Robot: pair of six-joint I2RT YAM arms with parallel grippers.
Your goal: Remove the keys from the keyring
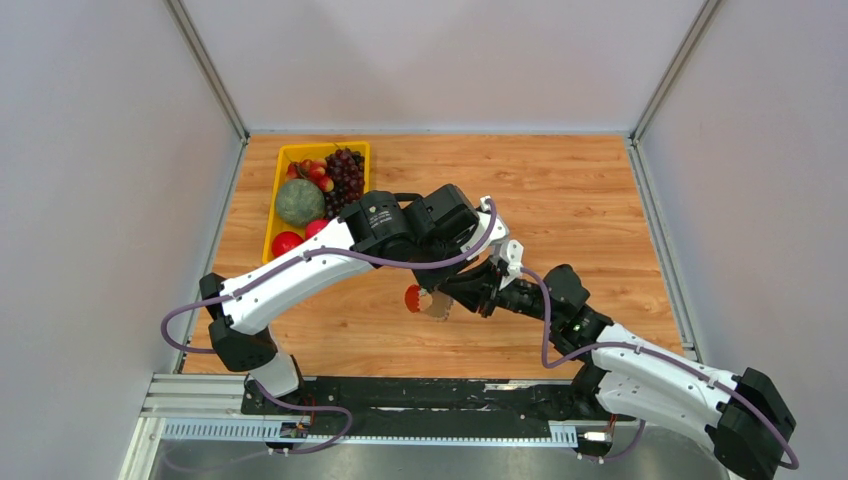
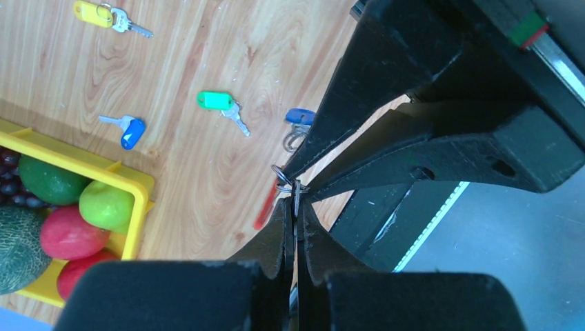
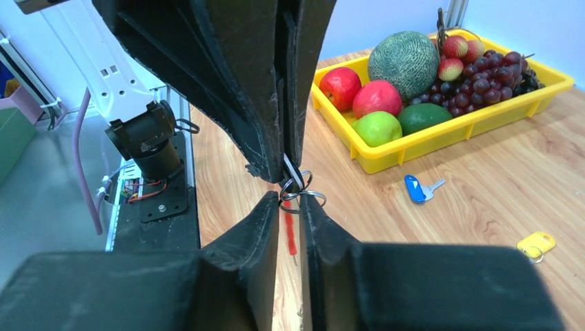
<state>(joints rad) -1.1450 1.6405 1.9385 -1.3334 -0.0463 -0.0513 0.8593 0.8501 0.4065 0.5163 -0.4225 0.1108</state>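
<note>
Left hand (image 2: 295,204) clenched on keyring (image 1: 420,300) loop; right hand (image 3: 290,200) narrowed at same loops, grasp cannot be told; keys (image 2: 221,103) lie on worktop (image 2: 207,55)

Pale grey walls (image 1: 100,150) enclose a wooden table (image 1: 580,200) under even light.

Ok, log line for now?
left gripper shut on ring | right gripper at ring, grip unclear | yellow key, green key on table

Top view overhead; wrist views close, opposed, sharing yellow tray (image 3: 455,131).
</note>
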